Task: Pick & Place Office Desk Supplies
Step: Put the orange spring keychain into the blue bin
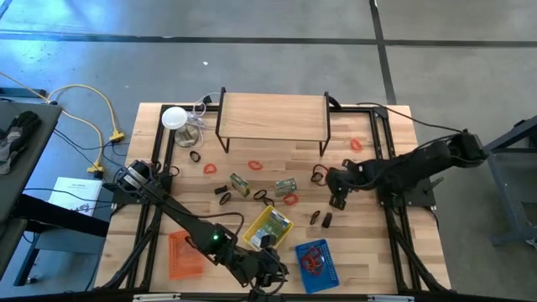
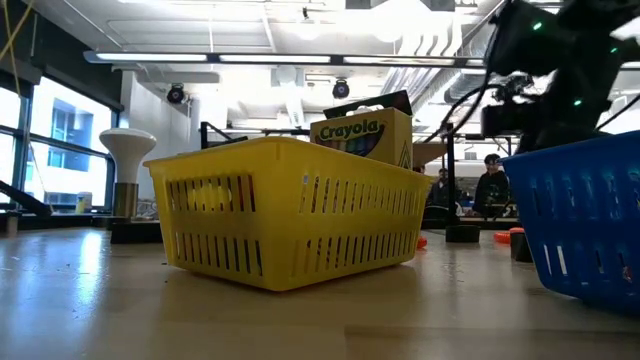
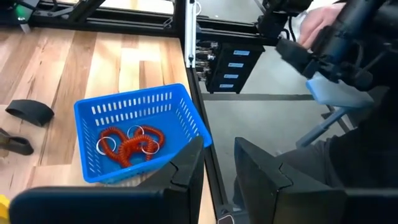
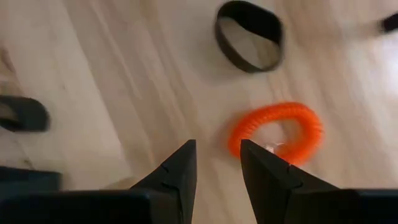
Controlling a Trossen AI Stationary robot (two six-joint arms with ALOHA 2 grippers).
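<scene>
Red coil loops (image 1: 256, 165), black band loops (image 1: 263, 195) and two green-and-silver packets (image 1: 240, 184) lie scattered on the wooden table. My right gripper (image 1: 336, 200) (image 4: 217, 152) hovers open over the table's right middle. An orange-red coil loop (image 4: 277, 134) lies flat just past its fingertips and a black band loop (image 4: 249, 34) farther on; whether a fingertip touches the coil I cannot tell. My left gripper (image 1: 270, 270) (image 3: 217, 152) is open and empty at the near edge, beside the blue basket (image 3: 140, 118) (image 1: 315, 260), which holds red coils (image 3: 130, 144).
A yellow basket (image 1: 268, 228) (image 2: 290, 215) with a Crayola box (image 2: 365, 130) sits left of the blue basket (image 2: 590, 220); an orange basket (image 1: 185, 254) is near the left corner. A wooden shelf riser (image 1: 273, 117) and a white mushroom-shaped object (image 1: 174, 118) stand at the far side.
</scene>
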